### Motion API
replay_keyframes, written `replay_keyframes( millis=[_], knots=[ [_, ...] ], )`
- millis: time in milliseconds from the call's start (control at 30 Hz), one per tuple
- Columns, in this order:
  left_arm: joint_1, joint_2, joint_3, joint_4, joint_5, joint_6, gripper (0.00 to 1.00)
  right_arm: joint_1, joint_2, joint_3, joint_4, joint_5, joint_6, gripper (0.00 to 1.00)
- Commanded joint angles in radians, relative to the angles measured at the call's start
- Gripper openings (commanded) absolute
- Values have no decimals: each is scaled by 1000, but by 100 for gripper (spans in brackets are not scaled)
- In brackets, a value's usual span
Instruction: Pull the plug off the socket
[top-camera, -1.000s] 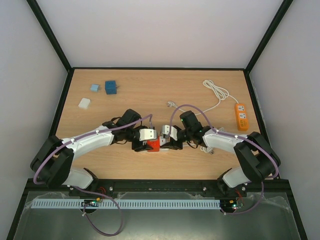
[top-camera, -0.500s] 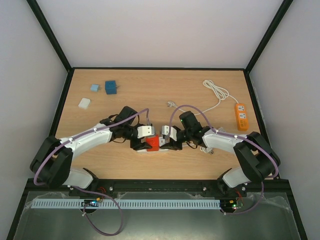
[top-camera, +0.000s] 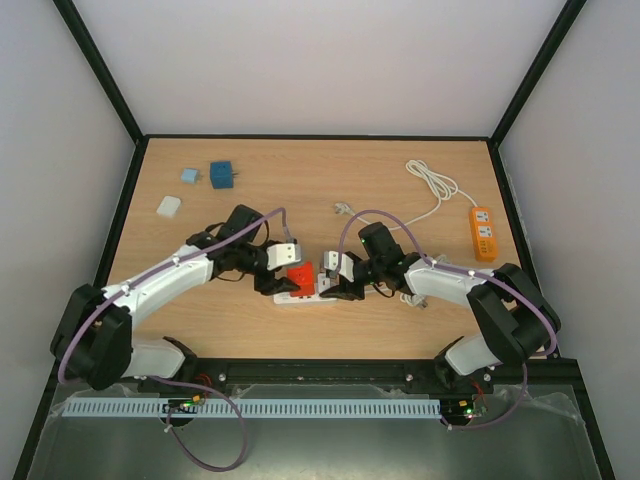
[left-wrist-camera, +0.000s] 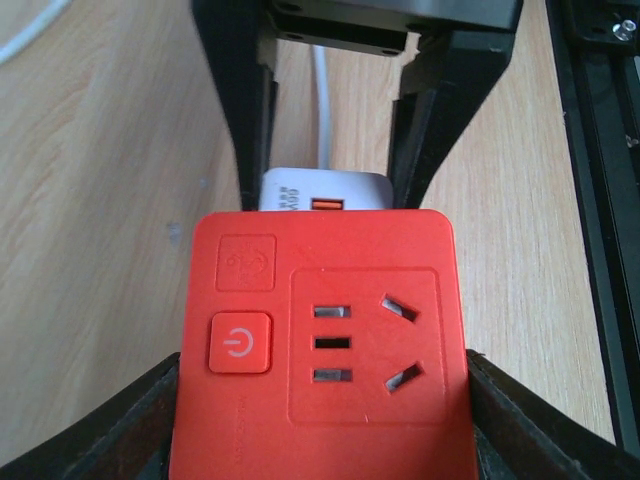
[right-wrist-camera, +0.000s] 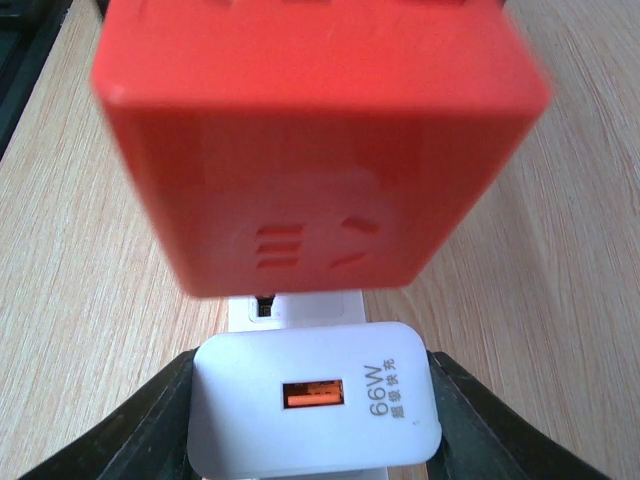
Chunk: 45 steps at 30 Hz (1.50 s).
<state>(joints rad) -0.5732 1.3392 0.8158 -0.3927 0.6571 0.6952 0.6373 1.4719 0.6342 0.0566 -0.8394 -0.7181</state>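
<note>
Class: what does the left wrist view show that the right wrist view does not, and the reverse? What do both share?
Left wrist only: the power button on the red socket cube, and a white cable beyond. Right wrist only: the full face of the white charger, with "66W" legible. Both: the cube, the charger's orange port, the wooden table.

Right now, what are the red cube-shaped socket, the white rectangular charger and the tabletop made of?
Red cube-shaped socket: seemingly moulded plastic, matte; crisp recessed slots and button. White rectangular charger: probably smooth plastic, faint sheen, printed lettering. Tabletop: light wood or wood-look laminate; grain lines show, which one is unclear.
</note>
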Motion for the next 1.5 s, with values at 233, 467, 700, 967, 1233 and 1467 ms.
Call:
replay_keyframes(
  millis=[233, 467, 700, 967, 1233, 1467],
  knots=[
    [199, -75, 138, -172, -80, 164, 39, 5, 3, -19, -8, 29, -1, 41],
    [323, -19, 259, -251, -230, 258, 38, 6, 4, -16, -9, 29, 6, 42],
    [348, 41, 316, -232, -512, 369, 35, 5, -2, -15, -9, 30, 9, 43],
    [348, 150, 358, -170, -796, 480, 34, 5, -5, -14, -12, 32, 11, 43],
    [348, 256, 338, -76, -999, 584, 34, 6, -9, -15, -14, 39, 12, 44],
    [349, 368, 378, -34, -1093, 682, 36, 5, -11, -14, -14, 44, 14, 44]
  ],
)
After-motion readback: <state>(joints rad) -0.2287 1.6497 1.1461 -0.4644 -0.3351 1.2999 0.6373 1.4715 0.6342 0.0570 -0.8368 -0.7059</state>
